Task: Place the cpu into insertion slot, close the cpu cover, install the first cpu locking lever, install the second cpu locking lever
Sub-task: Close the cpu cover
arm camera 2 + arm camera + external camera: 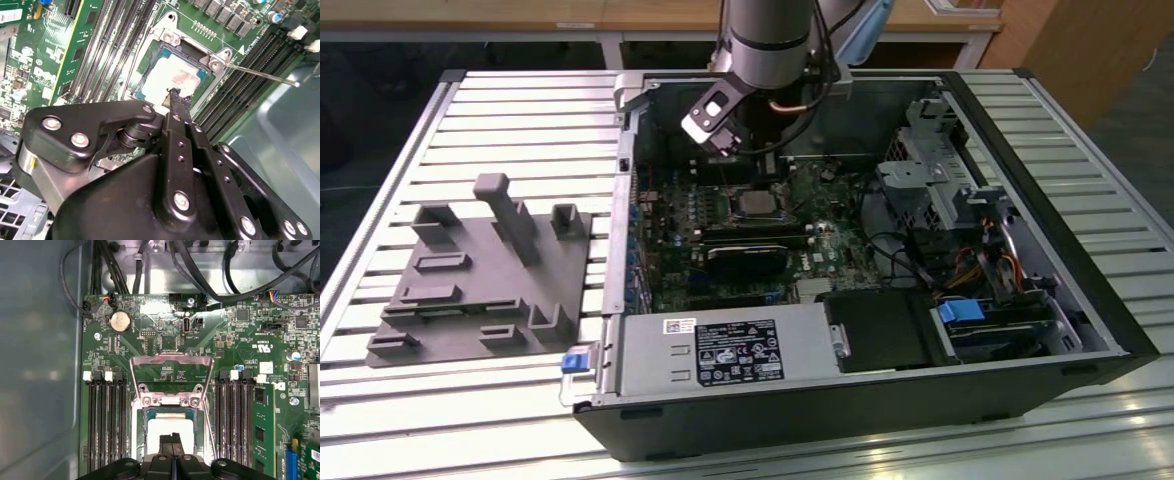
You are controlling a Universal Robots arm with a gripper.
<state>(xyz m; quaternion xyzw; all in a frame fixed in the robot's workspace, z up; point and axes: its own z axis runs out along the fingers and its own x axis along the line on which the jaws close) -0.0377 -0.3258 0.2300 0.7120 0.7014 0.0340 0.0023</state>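
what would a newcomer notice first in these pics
The shut black gripper hangs right over the flat silver-grey square cpu set into the green circuit board. Beside it, the thin silver cpu cover frame lies flipped open. In the exterior view, the grey robot arm reaches into the open black computer case.

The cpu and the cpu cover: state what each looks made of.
The cpu: dull silver-grey metal top, matte with a smeared patch, on a green board edge. The cpu cover: thin bright sheet metal, probably steel, glinting along its bent rim.
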